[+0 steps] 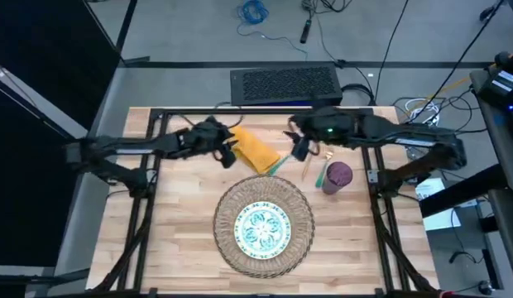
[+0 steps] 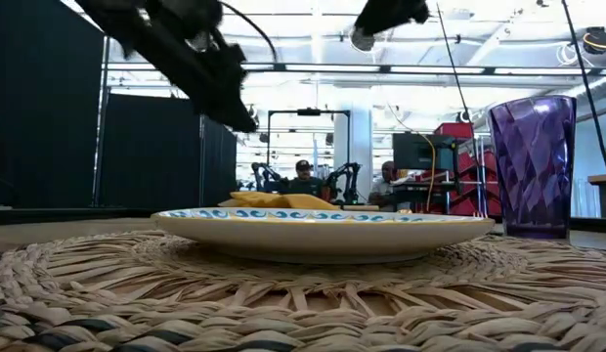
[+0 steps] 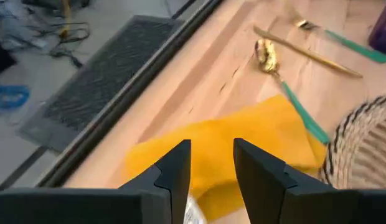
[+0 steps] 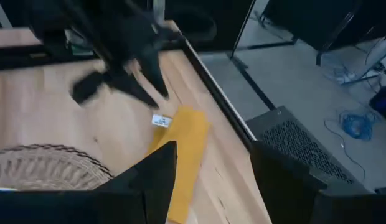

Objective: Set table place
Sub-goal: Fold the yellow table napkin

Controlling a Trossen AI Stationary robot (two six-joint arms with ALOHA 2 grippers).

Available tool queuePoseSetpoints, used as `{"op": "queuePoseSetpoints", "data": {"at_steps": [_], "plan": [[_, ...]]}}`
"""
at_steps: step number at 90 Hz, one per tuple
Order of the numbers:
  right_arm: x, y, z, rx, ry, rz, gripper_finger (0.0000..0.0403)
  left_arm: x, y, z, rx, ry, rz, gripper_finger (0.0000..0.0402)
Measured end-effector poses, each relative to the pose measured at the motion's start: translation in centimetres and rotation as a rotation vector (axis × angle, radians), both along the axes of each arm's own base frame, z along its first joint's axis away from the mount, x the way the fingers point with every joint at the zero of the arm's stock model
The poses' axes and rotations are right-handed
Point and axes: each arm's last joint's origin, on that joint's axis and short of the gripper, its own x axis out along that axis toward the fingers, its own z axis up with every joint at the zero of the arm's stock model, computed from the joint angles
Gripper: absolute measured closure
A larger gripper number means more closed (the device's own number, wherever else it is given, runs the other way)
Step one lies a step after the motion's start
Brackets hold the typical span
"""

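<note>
A round woven mat (image 1: 265, 225) lies near the table's front edge with the blue-green plate (image 1: 263, 229) on its middle. The yellow napkin (image 1: 256, 149) lies flat near the far edge. My left gripper (image 3: 211, 168) hangs open above the napkin's left end (image 3: 243, 143), clear of it. My right gripper (image 4: 211, 180) is open too and held high beside the napkin's right end (image 4: 183, 155). Gold cutlery, some green-handled (image 1: 314, 165), lies right of the napkin. The purple cup (image 1: 337, 176) stands upright next to it. In the low view both grippers are well above the table.
A black grilled box (image 1: 285, 83) sits on the floor just beyond the table's far edge. Black frame bars (image 1: 149, 199) run along both sides of the table. Bare wood lies left and right of the mat. People sit in the room behind (image 2: 303, 176).
</note>
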Motion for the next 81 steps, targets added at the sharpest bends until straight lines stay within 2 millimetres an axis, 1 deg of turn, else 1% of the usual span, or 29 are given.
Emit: {"op": "queuePoseSetpoints", "data": {"at_steps": [7,15,23,27,32,40,45,52,61,72,81], "plan": [[-0.7,0.3,0.4,0.006,-0.004,0.004,0.0211,0.8,0.8,-1.6,-0.029,0.018,-0.012,0.0295],[-1.1,0.6,0.2,0.015,0.022,0.006,0.0211,1.1,1.3,-3.6,-0.054,0.111,0.005,0.0295],[-1.4,0.6,-0.1,0.015,0.061,-0.012,0.0211,0.8,1.6,-4.5,-0.023,0.196,0.051,0.0295],[-1.5,0.6,-0.2,0.007,0.081,-0.036,0.0211,0.7,1.7,-4.6,-0.009,0.216,0.099,0.0295],[-1.6,0.5,-0.6,-0.007,0.100,-0.062,0.0211,0.5,1.8,-4.6,-0.045,0.196,0.157,0.0295],[-1.8,0.3,-1.6,-0.035,0.138,-0.100,0.0211,0.0,2.5,-3.8,-0.200,0.059,0.301,0.0295],[-1.9,0.1,-2.0,-0.053,0.156,-0.117,0.0211,-0.6,3.4,-3.2,-0.304,-0.023,0.347,0.0295],[-1.9,-0.1,-2.7,-0.061,0.180,-0.130,0.0211,-1.4,4.6,-2.7,-0.379,-0.084,0.385,0.0295],[-2.0,-0.4,-3.0,-0.062,0.197,-0.137,0.0211,-2.4,5.7,-2.6,-0.449,-0.099,0.420,0.0295],[-2.2,-0.3,-2.8,-0.068,0.188,-0.131,0.0211,-3.5,7.3,-2.8,-0.544,-0.122,0.391,0.0295],[-2.8,-0.2,-2.3,-0.067,0.163,-0.131,0.0211,-4.5,8.4,-3.2,-0.601,-0.119,0.387,0.0295]]}}
